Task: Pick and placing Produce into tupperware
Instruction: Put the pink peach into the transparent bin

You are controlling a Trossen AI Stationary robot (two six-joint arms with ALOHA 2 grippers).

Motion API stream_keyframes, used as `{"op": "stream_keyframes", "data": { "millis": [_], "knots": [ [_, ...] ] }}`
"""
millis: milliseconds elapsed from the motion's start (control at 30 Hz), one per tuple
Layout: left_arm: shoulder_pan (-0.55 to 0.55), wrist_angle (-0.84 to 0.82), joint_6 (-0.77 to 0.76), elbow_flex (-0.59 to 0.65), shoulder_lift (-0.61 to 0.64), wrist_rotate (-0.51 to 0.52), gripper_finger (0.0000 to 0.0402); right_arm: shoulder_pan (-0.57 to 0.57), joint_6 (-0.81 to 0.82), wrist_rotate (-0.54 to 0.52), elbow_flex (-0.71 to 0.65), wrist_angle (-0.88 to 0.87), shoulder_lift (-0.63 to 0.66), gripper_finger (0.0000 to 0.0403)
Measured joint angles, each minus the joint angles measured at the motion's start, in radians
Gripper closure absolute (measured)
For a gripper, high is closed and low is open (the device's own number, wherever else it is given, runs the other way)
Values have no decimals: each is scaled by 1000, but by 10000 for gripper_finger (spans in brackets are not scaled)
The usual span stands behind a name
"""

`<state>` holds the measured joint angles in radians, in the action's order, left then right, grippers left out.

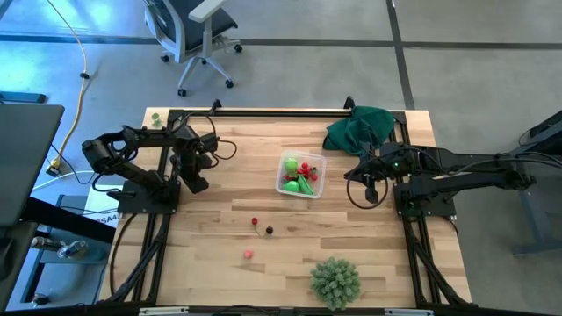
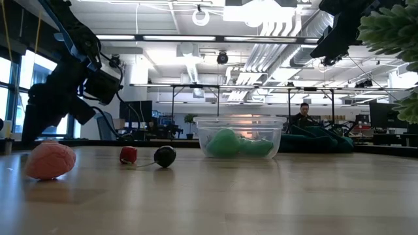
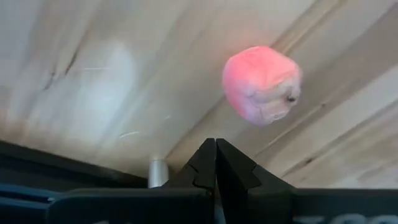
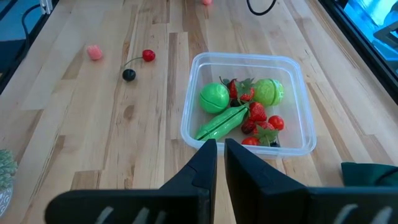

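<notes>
The clear tupperware [image 1: 301, 175] stands mid-table and holds produce: green pieces [image 4: 214, 98] and red berries [image 4: 257, 113]. Loose on the wood lie a red berry [image 1: 255, 221], a dark berry [image 1: 270, 230] and a pink piece [image 1: 248, 254]. My left gripper [image 3: 216, 155], shut and empty, points steeply down near the table's left edge [image 1: 195, 183]. Another pink piece [image 3: 262, 84] lies on the table just beyond its fingertips, apart from them. My right gripper [image 4: 221, 163] hangs above the table right of the tupperware, fingers together with nothing between them.
A pale-green spiky ball [image 1: 335, 281] sits at the near edge. A dark green cloth [image 1: 360, 127] lies at the far right corner. The black table frame and a metal post [image 3: 158, 172] run close by my left gripper. Bare wood lies between the tupperware and the loose berries.
</notes>
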<state>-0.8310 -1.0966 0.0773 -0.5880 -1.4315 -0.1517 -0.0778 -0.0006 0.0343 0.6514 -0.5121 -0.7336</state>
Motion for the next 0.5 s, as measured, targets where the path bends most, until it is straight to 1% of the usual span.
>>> {"op": "stream_keyframes", "data": {
  "millis": [200,500],
  "knots": [
    [0,21,53,0,0,-72,401,0,0,0,0,0,0,379],
    [0,149,49,0,0,-88,401,0,0,0,0,0,0,379]
  ]
}}
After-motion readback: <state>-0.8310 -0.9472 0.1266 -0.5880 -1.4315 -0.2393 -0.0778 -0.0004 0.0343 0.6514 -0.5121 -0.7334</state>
